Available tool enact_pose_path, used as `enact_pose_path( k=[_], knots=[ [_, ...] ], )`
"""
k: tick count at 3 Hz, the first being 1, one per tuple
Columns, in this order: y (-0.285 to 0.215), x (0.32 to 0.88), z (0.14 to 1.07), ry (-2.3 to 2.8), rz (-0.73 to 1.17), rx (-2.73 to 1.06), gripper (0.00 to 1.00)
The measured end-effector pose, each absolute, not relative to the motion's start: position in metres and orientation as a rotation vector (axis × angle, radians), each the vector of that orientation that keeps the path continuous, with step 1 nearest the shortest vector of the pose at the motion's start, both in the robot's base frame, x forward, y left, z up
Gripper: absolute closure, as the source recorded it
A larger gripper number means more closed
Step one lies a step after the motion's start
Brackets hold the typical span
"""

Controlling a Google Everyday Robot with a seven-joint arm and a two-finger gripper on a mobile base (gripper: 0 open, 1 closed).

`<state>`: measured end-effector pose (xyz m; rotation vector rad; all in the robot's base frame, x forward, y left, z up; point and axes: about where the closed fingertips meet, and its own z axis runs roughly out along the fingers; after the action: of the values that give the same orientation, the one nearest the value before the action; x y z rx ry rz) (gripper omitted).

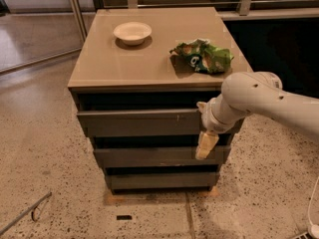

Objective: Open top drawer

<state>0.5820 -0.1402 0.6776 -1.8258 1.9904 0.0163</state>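
The top drawer (pixel 139 122) is the long dark grey-brown handleless front just under the cabinet top, with small pale scratches right of centre. Two more grey fronts sit below it, the middle one (pixel 149 157) and the bottom one (pixel 159 179). My gripper (pixel 205 146) hangs down from the white arm (pixel 259 101) at the drawers' right end. Its pale fingers are spread wide at the top drawer's right part, one by its upper edge, the other down in front of the middle drawer.
A white bowl (pixel 132 32) and a crumpled green chip bag (pixel 203 56) lie on the beige cabinet top (pixel 124 63). The floor is speckled stone; a thin metal rod (pixel 25 213) lies at lower left. Railing and glass stand behind.
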Motion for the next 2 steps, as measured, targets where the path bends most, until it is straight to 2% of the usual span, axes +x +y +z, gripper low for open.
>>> enact_pose_path(
  k=[2],
  knots=[
    [-0.13,0.607,0.664,1.958,0.009,-1.848,0.0]
  ],
)
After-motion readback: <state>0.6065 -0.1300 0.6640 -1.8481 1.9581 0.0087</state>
